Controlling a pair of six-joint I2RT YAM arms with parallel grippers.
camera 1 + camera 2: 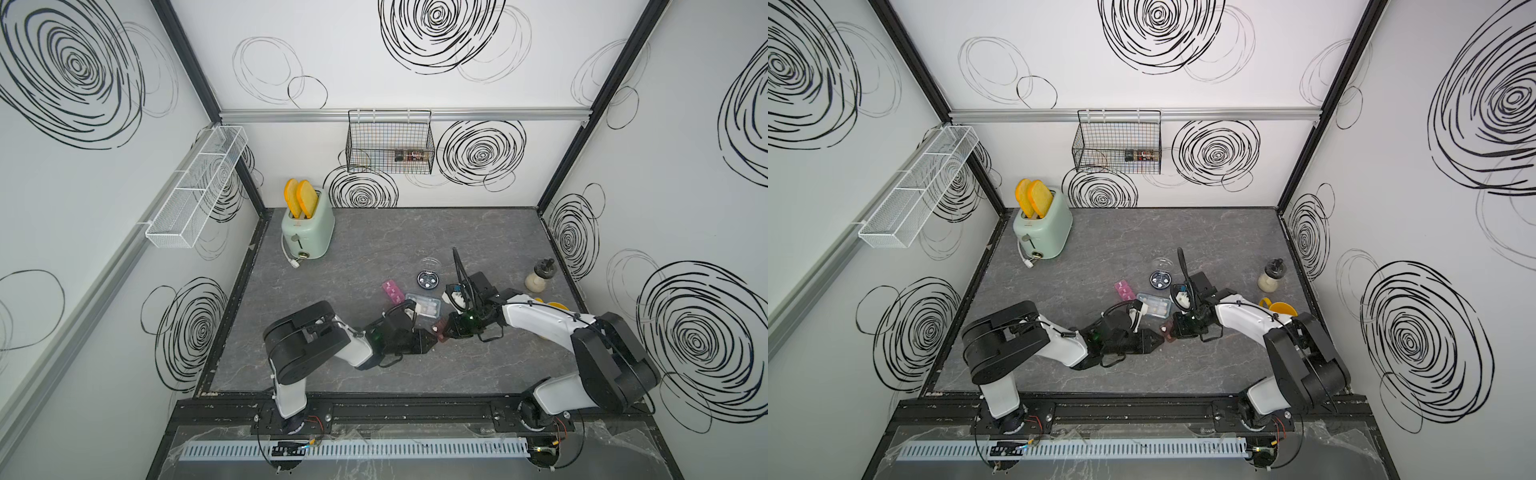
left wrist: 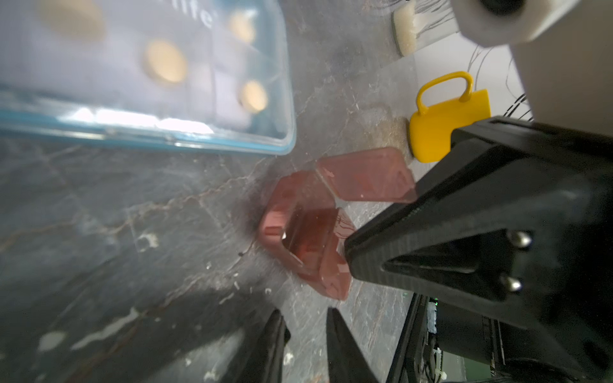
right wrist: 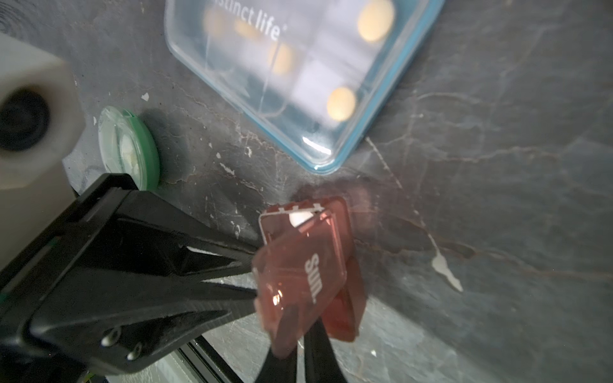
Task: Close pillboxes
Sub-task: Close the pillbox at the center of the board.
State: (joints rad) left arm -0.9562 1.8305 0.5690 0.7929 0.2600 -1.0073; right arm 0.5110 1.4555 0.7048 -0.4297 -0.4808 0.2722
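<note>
Brown pillbox [image 2: 298, 232] lies at frame centre on the tabletop [image 2: 99, 232], its lid half raised and not yet shut. The blue-grey box [image 2: 149, 83], upper left, and the green box [image 3: 132, 156] look closed. In a top view the dark round box [image 1: 428, 280] sits open. Left jaws, slightly apart, sit just below the brown box. Right jaws, together, touch its right side.

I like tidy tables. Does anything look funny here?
Yes. The small brown pillbox has its lid flipped open, and the clear lid lies on the table beside the dark round pillbox, not on it.
</note>
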